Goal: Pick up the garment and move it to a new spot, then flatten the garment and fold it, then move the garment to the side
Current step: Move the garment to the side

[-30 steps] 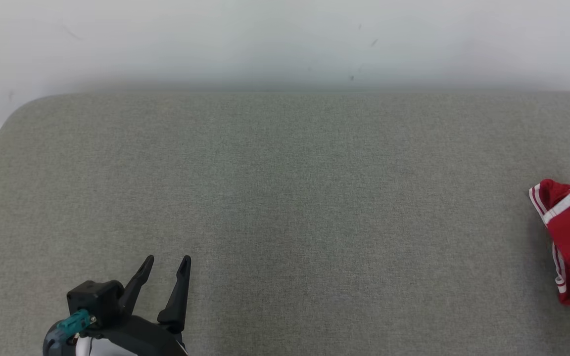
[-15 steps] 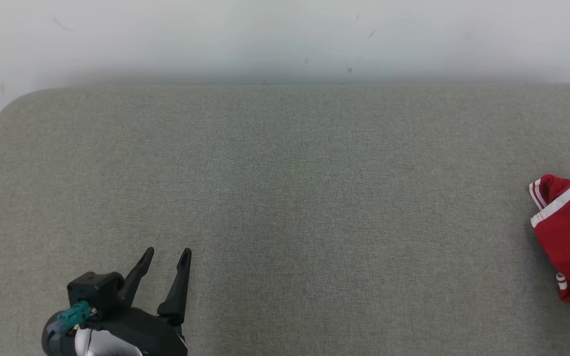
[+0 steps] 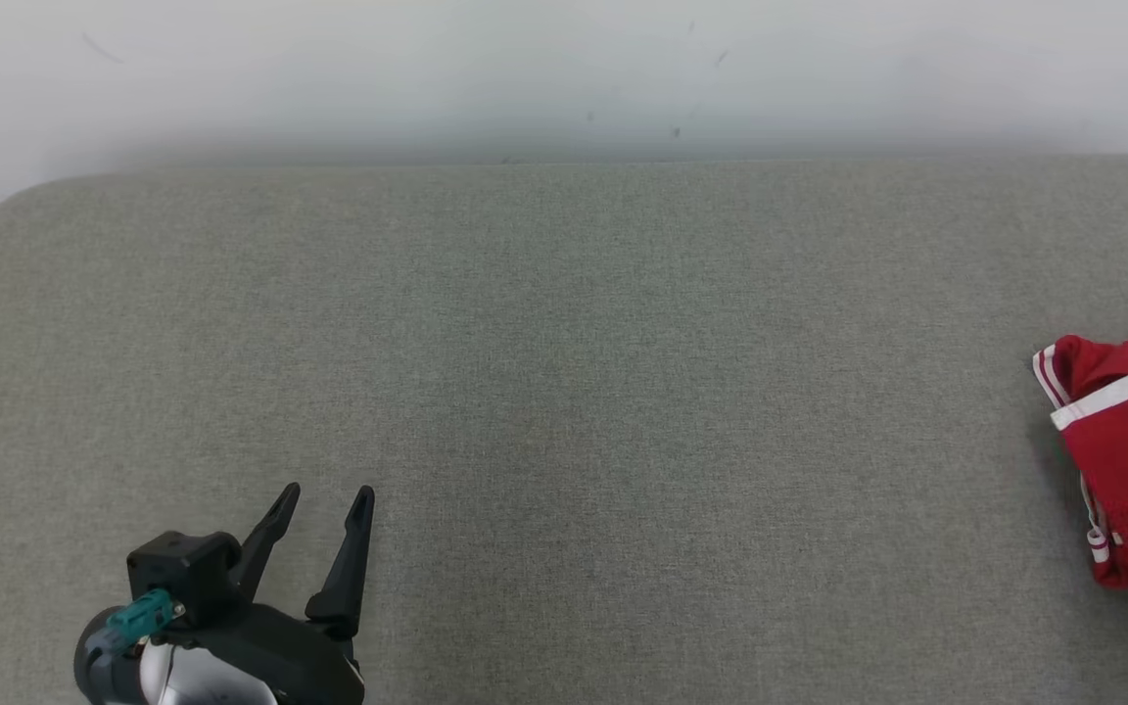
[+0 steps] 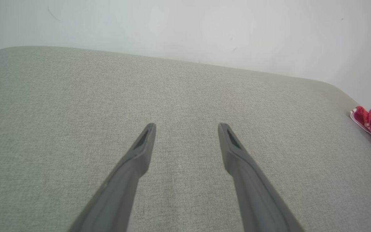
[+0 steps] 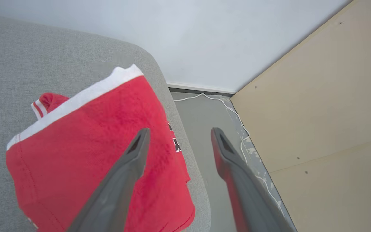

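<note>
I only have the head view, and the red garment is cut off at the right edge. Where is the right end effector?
Observer: The right end effector hangs over the garment's outer edge, fingers apart with nothing between them.
Operator: How near the cushion's end does the garment lie?
Observer: Close to the grey cushion's rounded end. Past it is floor with a white cable and a tan panel.

Red garment with a white band and thin white stripes; the woven bench is plain grey, the wall white. The left pincer is black, its fitting teal.
</note>
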{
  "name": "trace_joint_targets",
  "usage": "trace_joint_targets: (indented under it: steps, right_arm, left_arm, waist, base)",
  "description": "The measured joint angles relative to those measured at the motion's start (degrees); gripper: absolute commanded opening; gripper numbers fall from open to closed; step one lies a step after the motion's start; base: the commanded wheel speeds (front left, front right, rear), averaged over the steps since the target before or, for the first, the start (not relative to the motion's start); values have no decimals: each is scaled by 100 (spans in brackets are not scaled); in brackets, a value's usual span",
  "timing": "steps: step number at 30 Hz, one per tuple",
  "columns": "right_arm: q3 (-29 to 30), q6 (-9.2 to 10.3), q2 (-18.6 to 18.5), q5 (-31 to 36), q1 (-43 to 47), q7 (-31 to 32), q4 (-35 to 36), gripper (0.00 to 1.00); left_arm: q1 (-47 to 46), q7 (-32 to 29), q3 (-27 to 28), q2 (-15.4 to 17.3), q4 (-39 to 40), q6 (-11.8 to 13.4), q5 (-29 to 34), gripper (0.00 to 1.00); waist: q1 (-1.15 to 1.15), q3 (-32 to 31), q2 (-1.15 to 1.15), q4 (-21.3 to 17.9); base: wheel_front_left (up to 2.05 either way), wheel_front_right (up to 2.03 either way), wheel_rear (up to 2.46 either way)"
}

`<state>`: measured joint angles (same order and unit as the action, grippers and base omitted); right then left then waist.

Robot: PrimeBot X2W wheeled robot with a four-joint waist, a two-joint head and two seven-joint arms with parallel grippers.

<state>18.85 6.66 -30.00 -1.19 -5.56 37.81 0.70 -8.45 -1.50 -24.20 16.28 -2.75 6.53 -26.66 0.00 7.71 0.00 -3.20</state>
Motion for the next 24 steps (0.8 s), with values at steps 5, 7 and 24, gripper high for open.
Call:
trace_joint_targets:
  steps: [5,7,24]
  right_arm:
    - [152,38,16,138,-138,-268,22,100]
    - [187,40,38,137,-233,-368,-69,100]
    - [-138,-419,1858,-1684,-739,-2265,-528,100]
  left_arm:
    - [-2,-49,-29,-4,1,0,11,100]
    - [-3,-49,-41,-4,1,0,16,100]
    - [-185,259,31,-105,-194,-4,114,100]
  waist:
    - [0,5,0,-34]
    - [0,6,0,-38]
    - [0,-316,0,102]
  base:
    - [0,0,0]
    - [0,0,0]
    - [0,0,0]
